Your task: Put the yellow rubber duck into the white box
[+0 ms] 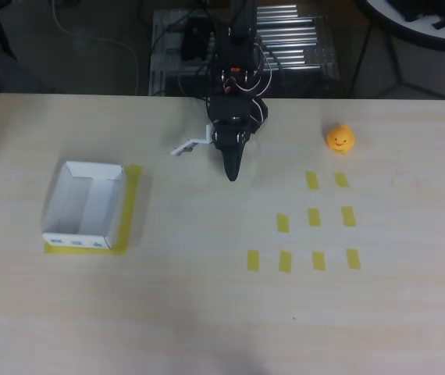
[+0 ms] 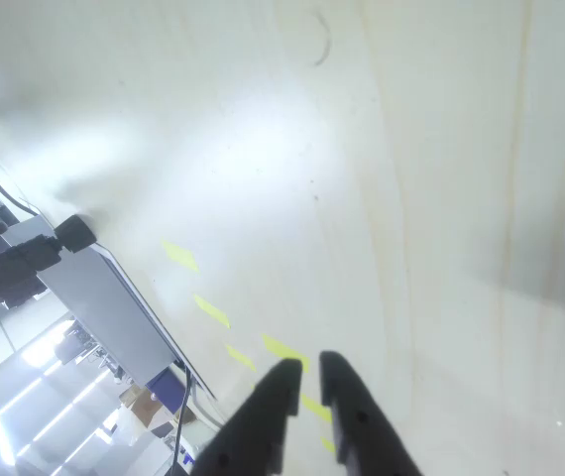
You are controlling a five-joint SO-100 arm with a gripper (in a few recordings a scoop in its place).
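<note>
Table (image 1: 207, 312): white box (image 1: 86, 207) empty.

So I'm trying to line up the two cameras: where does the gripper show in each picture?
Overhead view: the gripper sits upper centre, black, its tip pointing down the picture, between the white box and the yellow rubber duck.
Wrist view: the gripper rises from the bottom edge, fingertips nearly together.
Shared landmark: the yellow tape strips on the table.
</note>
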